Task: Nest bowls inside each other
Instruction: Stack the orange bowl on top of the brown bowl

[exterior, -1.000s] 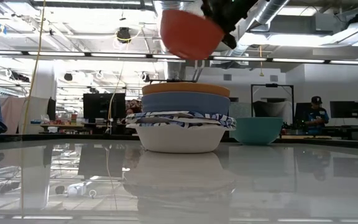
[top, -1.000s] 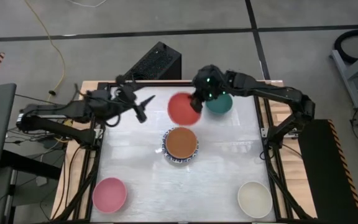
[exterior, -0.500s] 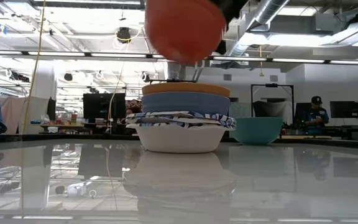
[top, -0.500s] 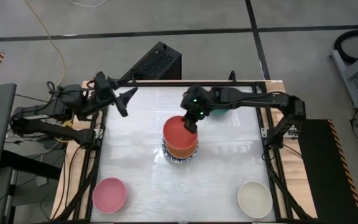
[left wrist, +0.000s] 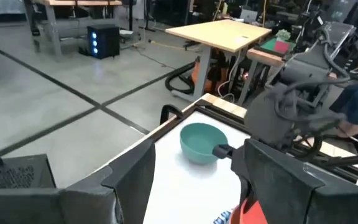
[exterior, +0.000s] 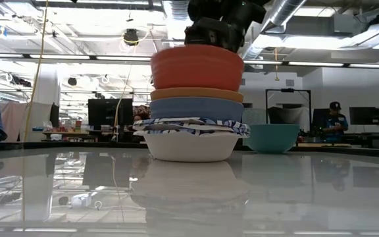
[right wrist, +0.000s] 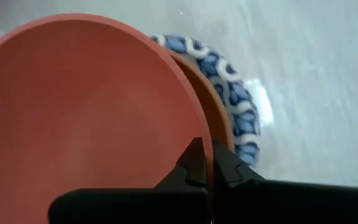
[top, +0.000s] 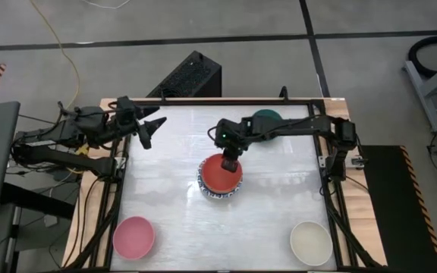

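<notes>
Right gripper [top: 231, 161] jaws clamped on red bowl [top: 220, 171] rim — stack [exterior: 193, 128] beneath visible from the side; left gripper [top: 149, 130] jaws apart.

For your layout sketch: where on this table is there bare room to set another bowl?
Bare: between the pink bowl and cream bowl, and both sides of the stack. Crowded: the centre, where the right pincer holds the red bowl, by the green bowl.

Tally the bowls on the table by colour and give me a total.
red bowl: 1
orange bowl: 1
blue bowl: 1
white bowl with blue patterned rim: at least 1; any nested inside it cannot be counted
green bowl: 1
pink bowl: 1
cream bowl: 1
Total: at least 7
</notes>
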`<state>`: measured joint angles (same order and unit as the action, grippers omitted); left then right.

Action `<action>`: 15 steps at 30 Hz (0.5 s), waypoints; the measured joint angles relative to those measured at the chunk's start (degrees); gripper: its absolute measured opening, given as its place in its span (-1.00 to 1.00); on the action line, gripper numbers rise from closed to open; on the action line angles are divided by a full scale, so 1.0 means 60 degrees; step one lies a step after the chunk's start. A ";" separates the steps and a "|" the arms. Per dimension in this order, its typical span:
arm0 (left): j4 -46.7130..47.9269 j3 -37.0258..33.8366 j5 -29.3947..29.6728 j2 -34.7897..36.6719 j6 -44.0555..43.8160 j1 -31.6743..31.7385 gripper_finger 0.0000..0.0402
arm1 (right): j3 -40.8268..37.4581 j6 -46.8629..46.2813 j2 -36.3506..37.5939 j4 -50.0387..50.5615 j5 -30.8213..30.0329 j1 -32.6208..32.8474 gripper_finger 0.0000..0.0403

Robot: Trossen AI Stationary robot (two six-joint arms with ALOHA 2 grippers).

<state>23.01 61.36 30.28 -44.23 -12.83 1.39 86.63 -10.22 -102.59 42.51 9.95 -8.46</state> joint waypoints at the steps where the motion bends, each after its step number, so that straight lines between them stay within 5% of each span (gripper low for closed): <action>1: 0.0015 0.0000 0.0000 0.0000 -0.0034 0.0000 0.16 | 0.0000 0.0041 -0.0003 0.0098 -0.0168 0.0031 -0.97; 5: 0.0053 0.0000 0.0002 0.0000 -0.0052 0.0000 0.16 | 0.0004 0.0269 0.0026 0.0209 -0.0944 0.0146 -0.95; 15: 0.0054 0.0000 0.0004 0.0000 -0.0049 0.0000 0.16 | 0.0004 0.0361 0.0026 0.0156 -0.0887 0.0238 -0.55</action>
<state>23.33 61.36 30.30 -44.23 -13.13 1.39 86.65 -8.05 -102.43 43.44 4.62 -7.03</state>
